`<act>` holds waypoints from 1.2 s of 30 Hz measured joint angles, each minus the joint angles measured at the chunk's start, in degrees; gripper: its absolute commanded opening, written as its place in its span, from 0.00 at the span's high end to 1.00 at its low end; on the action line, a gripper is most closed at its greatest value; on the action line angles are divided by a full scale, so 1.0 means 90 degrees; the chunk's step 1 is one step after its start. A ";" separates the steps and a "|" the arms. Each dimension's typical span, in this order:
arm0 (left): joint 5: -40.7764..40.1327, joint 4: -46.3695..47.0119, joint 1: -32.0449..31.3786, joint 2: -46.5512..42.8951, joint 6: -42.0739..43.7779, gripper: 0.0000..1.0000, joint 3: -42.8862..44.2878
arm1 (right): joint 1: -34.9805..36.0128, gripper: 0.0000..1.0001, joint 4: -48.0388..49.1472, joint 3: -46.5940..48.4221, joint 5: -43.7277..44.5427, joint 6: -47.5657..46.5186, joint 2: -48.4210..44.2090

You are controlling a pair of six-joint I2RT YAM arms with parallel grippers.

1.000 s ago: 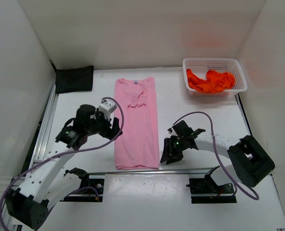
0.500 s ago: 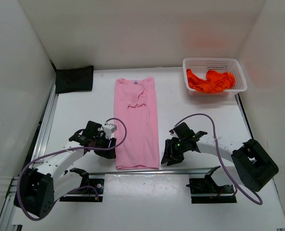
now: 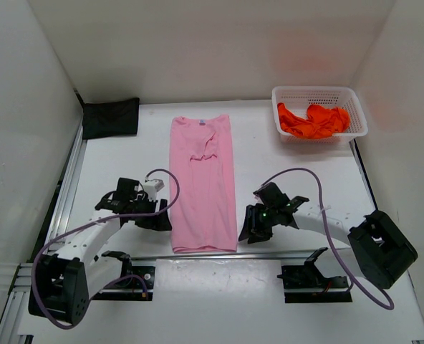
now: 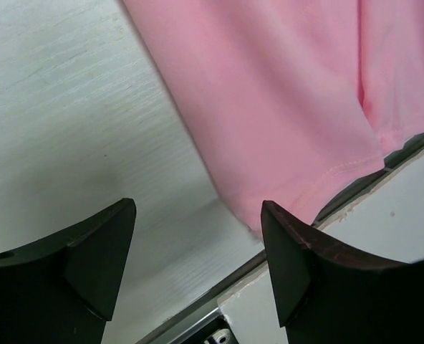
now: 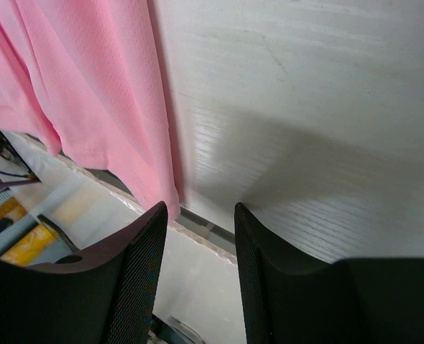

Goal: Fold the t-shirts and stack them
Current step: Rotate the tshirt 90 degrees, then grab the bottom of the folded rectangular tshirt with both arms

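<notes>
While the pink t-shirt (image 3: 203, 183) lies lengthwise toward the near edge of the table (image 3: 291, 165), left gripper (image 3: 161, 221) and right gripper (image 3: 246, 231) flank its hem corners, jaws apart, seemingly equally near.

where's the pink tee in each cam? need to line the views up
Top external: pink t-shirt mid-table, a long strip running from the far side to the near edge.
Left wrist: pink t-shirt fills the upper right; its hem corner sits low centre.
Right wrist: pink t-shirt upper left; its hem corner sits low, left of centre.
Shared landmark: the table's near edge, where the hem ends, shows in all three.
</notes>
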 measured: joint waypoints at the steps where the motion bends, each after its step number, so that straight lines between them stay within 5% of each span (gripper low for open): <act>1: 0.0019 -0.0002 0.0000 -0.0063 0.0002 0.18 0.0000 | 0.0015 0.53 0.0027 0.0000 0.0029 0.0075 -0.0002; 18: 0.1066 0.0267 0.0015 -0.0826 -0.0024 0.26 -0.0918 | 0.0891 0.51 -0.0058 0.0253 0.0911 0.1494 -0.0002; 24: 0.0935 -0.0216 -0.0308 -0.0355 -0.0051 0.39 -0.0661 | 0.0964 0.51 -0.0068 0.0304 0.1030 0.1637 0.0017; 36: 0.0435 -0.1243 -0.0687 0.0328 -0.0117 0.34 -0.0138 | 0.1528 0.51 -0.0087 0.0386 0.1100 0.1778 0.0209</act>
